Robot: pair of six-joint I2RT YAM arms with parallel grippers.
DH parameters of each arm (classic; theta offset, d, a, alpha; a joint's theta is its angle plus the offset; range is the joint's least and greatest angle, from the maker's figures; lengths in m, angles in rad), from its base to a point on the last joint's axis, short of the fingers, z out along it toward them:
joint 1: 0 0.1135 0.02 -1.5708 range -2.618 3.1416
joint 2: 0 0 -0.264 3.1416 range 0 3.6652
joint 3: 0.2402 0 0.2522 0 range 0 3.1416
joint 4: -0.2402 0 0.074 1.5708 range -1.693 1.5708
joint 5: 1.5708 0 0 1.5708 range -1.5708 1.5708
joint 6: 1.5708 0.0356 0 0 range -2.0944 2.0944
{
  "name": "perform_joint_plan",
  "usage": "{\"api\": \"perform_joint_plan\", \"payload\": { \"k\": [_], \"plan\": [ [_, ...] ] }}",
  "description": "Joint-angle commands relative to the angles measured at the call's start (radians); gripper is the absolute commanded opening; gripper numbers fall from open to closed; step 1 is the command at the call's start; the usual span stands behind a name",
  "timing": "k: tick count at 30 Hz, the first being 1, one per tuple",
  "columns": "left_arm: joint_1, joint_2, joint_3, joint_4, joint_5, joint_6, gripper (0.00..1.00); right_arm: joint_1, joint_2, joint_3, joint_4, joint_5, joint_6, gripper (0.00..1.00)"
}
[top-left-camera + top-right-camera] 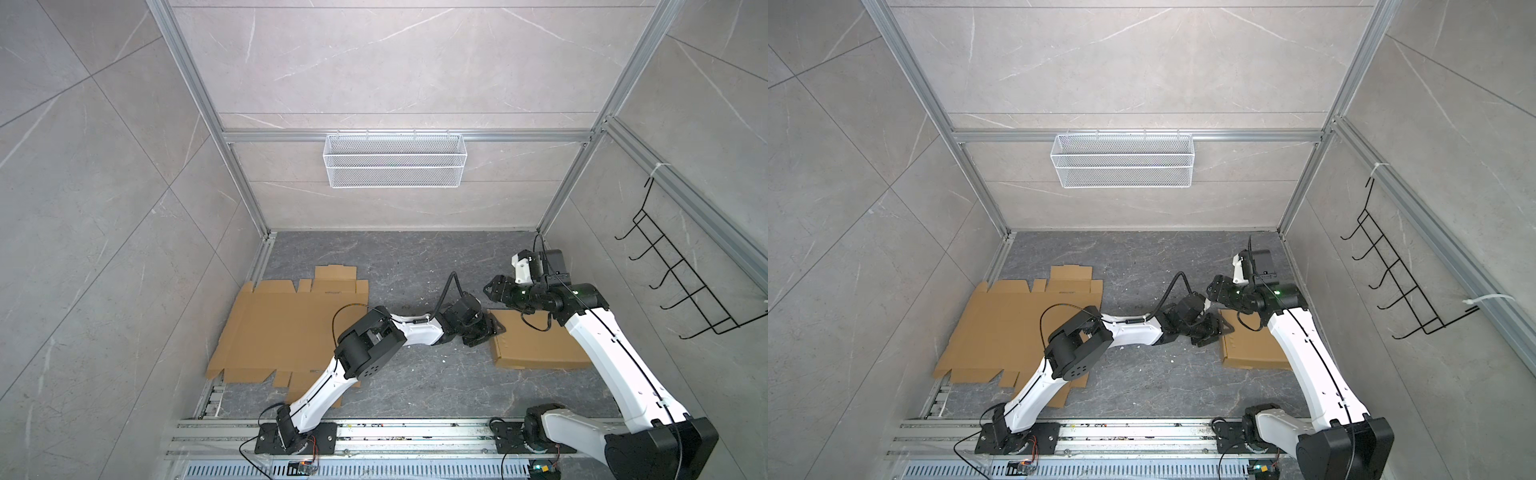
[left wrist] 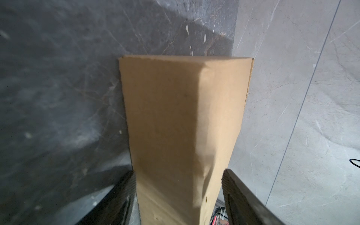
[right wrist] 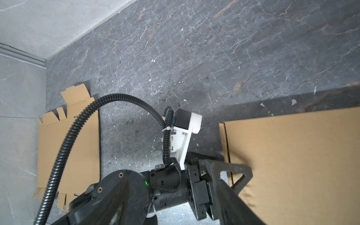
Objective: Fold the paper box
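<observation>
- Left gripper (image 1: 494,330): it stands wide at the left end of the folded box (image 1: 540,347), with one of its fingers (image 2: 239,194) on each side of the cardboard. The left wrist view shows only slivers of clearance, so I cannot tell whether the pads bear on the box.
- Right gripper (image 1: 489,289): its jaws are apart and hold nothing. It hovers above the floor (image 1: 415,257) near the box's far left corner and is not touching it.
- Location of work: the box lies flat on the right side of the floor, toward the right wall and partly under the right arm. A flat cardboard blank (image 1: 274,328) lies well apart on the left, partly under the left arm.
- Step in hand, as I judge it: settle the closed box, then clear the left gripper off its end.
- Procedure: I would confirm daylight on both sides of the cardboard in the left wrist view before moving. I would then withdraw straight back along the box's long axis, with no twist and no lift.
- Keep the right gripper high and clear until the left one is free. I would bring it down only if a seam springs up and needs pressing flat.
- Risk: a finger dragging on the end panel could pull the fold open or skid the light box across the smooth floor.
</observation>
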Motion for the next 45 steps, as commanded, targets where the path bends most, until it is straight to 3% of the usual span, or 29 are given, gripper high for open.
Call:
{"api": "perform_joint_plan", "payload": {
  "k": [1,3,6,8,11,14,15,17,19,27,38,45],
  "plan": [
    [0.029,-0.097,-0.075,-0.009,-0.004,0.066,0.76,-0.003,-0.007,0.021,0.023,-0.006,-0.041,0.83],
    [0.045,-0.195,-0.163,-0.056,-0.042,0.144,0.8,-0.003,-0.026,0.025,0.029,0.0,-0.061,0.99],
    [0.084,-0.372,-0.306,-0.145,-0.126,0.273,0.89,-0.001,-0.08,-0.01,0.086,0.03,-0.044,0.99],
    [0.119,-0.477,-0.377,-0.228,-0.181,0.366,1.0,-0.004,-0.084,-0.047,0.137,0.063,0.052,0.99],
    [0.158,-0.619,-0.442,-0.407,-0.36,0.535,1.0,-0.016,0.005,-0.021,0.16,-0.102,0.033,0.99],
    [0.212,-0.762,-0.522,-0.505,-0.532,0.638,1.0,0.011,0.12,-0.049,0.294,-0.287,0.149,0.66],
    [0.248,-0.807,-0.558,-0.506,-0.545,0.652,1.0,0.058,0.143,-0.077,0.358,-0.281,0.194,0.63],
    [0.329,-0.879,-0.61,-0.533,-0.543,0.645,1.0,0.184,0.185,-0.086,0.396,-0.17,0.235,0.62],
    [0.423,-0.948,-0.658,-0.535,-0.463,0.699,0.99,0.313,0.257,-0.071,0.412,-0.085,0.284,0.62],
    [0.752,-1.088,-0.759,-0.644,-0.358,0.75,0.77,0.65,0.56,0.001,0.6,0.052,0.468,0.55],
    [1.048,-1.093,-1.084,-0.339,-0.115,0.511,0.61,0.799,0.878,0.206,0.696,0.0,0.574,0.45],
    [1.09,-1.082,-1.166,-0.262,-0.116,0.453,0.54,0.801,0.969,0.263,0.729,-0.031,0.638,0.45]
  ]
}}
